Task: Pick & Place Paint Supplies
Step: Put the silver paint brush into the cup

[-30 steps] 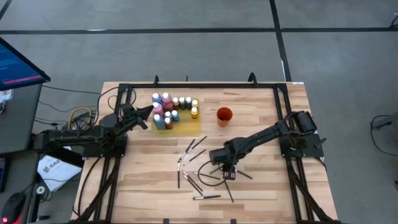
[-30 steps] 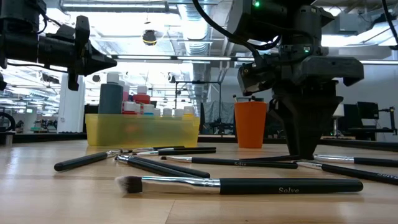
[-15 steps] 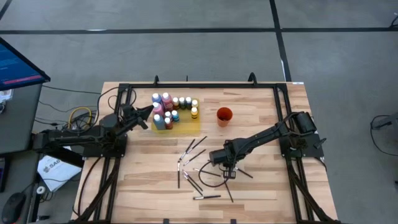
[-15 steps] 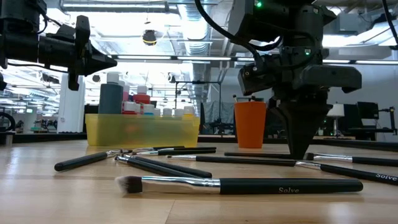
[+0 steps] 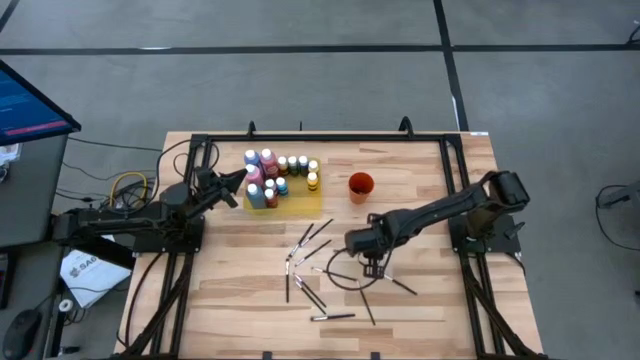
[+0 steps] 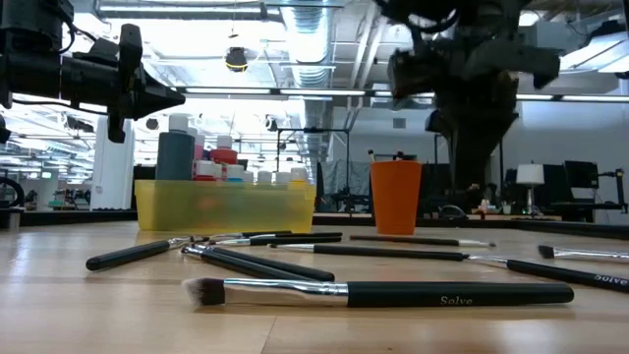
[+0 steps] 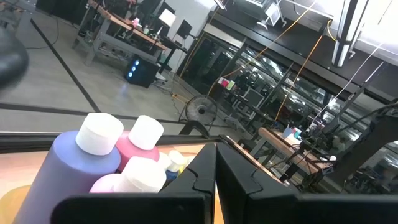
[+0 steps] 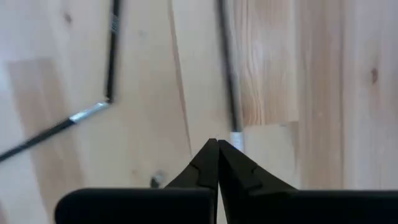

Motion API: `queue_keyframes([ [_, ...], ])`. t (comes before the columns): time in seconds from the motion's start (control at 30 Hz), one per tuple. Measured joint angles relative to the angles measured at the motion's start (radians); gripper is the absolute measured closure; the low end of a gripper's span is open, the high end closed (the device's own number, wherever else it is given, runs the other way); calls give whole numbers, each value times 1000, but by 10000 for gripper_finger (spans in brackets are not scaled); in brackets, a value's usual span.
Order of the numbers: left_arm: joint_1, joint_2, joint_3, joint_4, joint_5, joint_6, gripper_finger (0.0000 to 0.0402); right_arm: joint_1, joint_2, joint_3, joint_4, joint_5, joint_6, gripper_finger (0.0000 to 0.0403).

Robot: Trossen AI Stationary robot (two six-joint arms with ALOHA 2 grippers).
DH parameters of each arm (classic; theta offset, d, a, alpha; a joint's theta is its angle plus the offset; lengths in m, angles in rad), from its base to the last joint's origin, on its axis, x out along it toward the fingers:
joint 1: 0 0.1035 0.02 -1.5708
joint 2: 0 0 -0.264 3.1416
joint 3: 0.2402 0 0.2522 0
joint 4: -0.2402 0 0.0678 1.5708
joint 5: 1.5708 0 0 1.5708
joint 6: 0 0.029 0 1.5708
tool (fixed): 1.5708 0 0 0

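The brushes (image 5: 322, 268) lie scattered flat on the table (image 5: 430, 310), mid-table toward its front edge, some crossing one another, while the paint bottles (image 5: 275, 176) stand packed together in the yellow bin (image 5: 300, 203) near the back, with the orange cup (image 5: 360, 187) just to one side of them. The right gripper (image 5: 372, 268) hangs above the brush scatter with its fingers (image 8: 208, 163) pressed tip to tip and nothing visibly between them; its wrist view looks straight down on bare wood and three thin handles. The left gripper (image 5: 238, 180) waits beside the bottles, its fingers (image 7: 231, 171) likewise closed together and empty. The brushes look light and stiff, slender round handles with a shiny metal ferrule and a soft tuft at one end (the nearest one in the low view shows all three parts plainly), so they will likely roll or skid if nudged sideways and offer very little height above the wood to pinch. The safest hold seems to be across the handle near its middle, away from the bristles, which would splay, and away from any crossing, where a second brush could be dragged along. The bottles (image 7: 99, 165) are probably heavier and smooth-sided, with pale caps; standing so tightly, they leave little room for fingers, and a squeeze around the body below the cap looks surer than one on the cap itself.
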Motion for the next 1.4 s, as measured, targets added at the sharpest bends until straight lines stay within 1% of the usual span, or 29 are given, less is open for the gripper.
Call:
queue_keyframes([
  [0.17, 0, 0, 0, 2, 0, 0, 400, -28, -23, 0, 1, 0, -29, 402],
  [0.27, 0, 0, 0, 4, 0, 0, 400, -49, -23, 2, -53, 4, -88, 392],
  [0.33, 0, 0, 0, 4, 0, 0, 400, -77, -11, 2, -95, -11, -93, 371],
  [0.4, 0, 0, 0, 4, 0, 0, 400, -108, -4, -8, -139, -62, -81, 343],
  [0.5, 0, 0, 0, 4, 0, 0, 400, -123, -11, -69, -123, -130, -27, 300],
  [0.57, 0, 0, 0, 4, 0, 0, 400, -92, -26, -124, -82, -160, 18, 275],
  [0.67, 0, 0, 0, 5, 0, 0, 400, -29, -38, -194, -19, -173, 85, 243],
  [0.8, 0, 0, 0, 5, 0, 0, 400, 36, -39, -205, 87, -173, 147, 216],
  [0.9, 0, 0, 0, 5, 0, 0, 400, 60, -38, -195, 133, -175, 165, 208],
  [1.0, 0, 0, 0, 6, 0, 0, 400, 58, -36, -192, 155, -168, 178, 208],
  [1.17, 0, 0, 0, 10, 0, 0, 400, 59, -35, -192, 156, -154, 184, 219],
  [1.3, 0, 0, 0, 11, 0, 0, 400, 59, -35, -196, 161, -109, 185, 230],
  [1.4, 0, 0, 0, 12, 0, 0, 400, 59, -35, -214, 166, -108, 201, 235],
])
